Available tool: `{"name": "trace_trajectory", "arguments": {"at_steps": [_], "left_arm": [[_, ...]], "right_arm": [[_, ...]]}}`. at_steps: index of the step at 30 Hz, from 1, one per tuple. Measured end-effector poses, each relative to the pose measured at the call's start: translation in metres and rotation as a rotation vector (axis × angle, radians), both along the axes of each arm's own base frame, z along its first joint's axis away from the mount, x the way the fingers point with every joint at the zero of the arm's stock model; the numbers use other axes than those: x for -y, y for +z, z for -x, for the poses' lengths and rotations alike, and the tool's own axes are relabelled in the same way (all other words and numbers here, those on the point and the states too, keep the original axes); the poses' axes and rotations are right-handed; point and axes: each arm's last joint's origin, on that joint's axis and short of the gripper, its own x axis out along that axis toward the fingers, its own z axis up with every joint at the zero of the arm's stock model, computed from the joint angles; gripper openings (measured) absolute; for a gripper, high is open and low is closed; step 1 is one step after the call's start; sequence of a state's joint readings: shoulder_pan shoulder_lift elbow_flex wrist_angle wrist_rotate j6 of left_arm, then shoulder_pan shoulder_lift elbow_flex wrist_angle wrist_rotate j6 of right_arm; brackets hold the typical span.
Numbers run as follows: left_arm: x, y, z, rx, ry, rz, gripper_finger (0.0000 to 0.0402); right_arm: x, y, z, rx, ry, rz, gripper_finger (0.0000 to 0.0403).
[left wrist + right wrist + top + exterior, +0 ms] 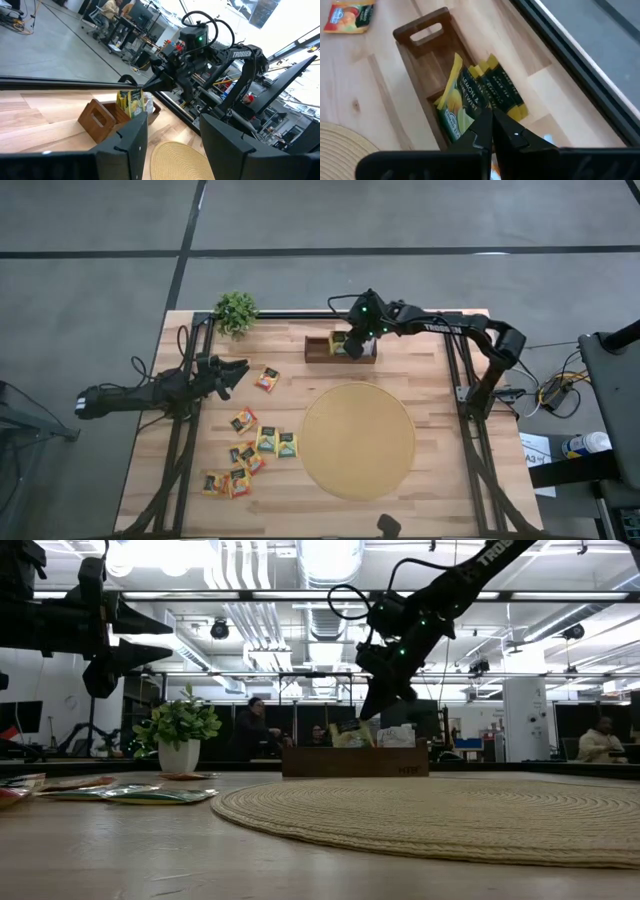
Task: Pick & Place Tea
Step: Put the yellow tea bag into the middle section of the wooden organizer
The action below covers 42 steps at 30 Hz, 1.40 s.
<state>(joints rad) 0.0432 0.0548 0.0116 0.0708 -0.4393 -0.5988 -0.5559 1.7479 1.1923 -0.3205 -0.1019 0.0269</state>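
A: Several tea sachets (243, 465) are seen scattered flat on the left half of the surface (440, 480), between the left frame rail and the round woven mat (358, 442); one orange sachet (267, 379) lies apart from them, nearer the far edge. A few more are stood on edge in the wooden tray (318, 350) at the far side.

B: Which hand is nearer the loose ones?

A: The left hand (232, 373) is. It is held in the air just beside the orange sachet, which lies toward the mat from its tips, while the cluster lies toward the near edge from it. Its fingers are parted and nothing is gripped between them.

B: And the right hand?

A: The right hand (492, 121) is clenched tight, tips pressed together, directly over the yellow-green sachets (465, 97) standing in the tray. Whether a sachet is pinched between the tips, or just touched, cannot be told.

B: So what is the coming move turned on?

A: It is judged that a sachet is being set into the tray and that the next pick falls to the left arm. The orange sachet is laid flat and slightly skewed on the surface, so the parted fingers would need to be lowered straight onto it and aligned across opposite edges.
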Motion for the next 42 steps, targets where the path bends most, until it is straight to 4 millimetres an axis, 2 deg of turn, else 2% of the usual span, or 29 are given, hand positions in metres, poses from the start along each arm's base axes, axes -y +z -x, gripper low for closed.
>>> {"name": "trace_trajectory", "arguments": {"at_steps": [12, 23, 27, 36, 42], "left_arm": [[0.0, 0.0, 0.0, 0.0, 0.0, 0.0, 0.0174], [0.0, 0.0, 0.0, 0.0, 0.0, 0.0, 0.0174], [0.0, 0.0, 0.0, 0.0, 0.0, 0.0, 0.0174], [0.0, 0.0, 0.0, 0.0, 0.0, 0.0, 0.0174], [0.0, 0.0, 0.0, 0.0, 0.0, 0.0, 0.0174]], "right_arm": [[0.002, -0.014, -0.004, 0.002, -0.054, -0.051, 0.0008], [-0.002, -0.018, 0.001, -0.072, 0.01, -0.066, 0.0016], [-0.002, -0.013, 0.001, -0.091, 0.043, -0.069, 0.0055], [-0.003, -0.001, 0.002, -0.12, 0.046, -0.088, 0.018], [-0.005, 0.02, 0.005, -0.133, 0.044, -0.095, 0.0217]]}}
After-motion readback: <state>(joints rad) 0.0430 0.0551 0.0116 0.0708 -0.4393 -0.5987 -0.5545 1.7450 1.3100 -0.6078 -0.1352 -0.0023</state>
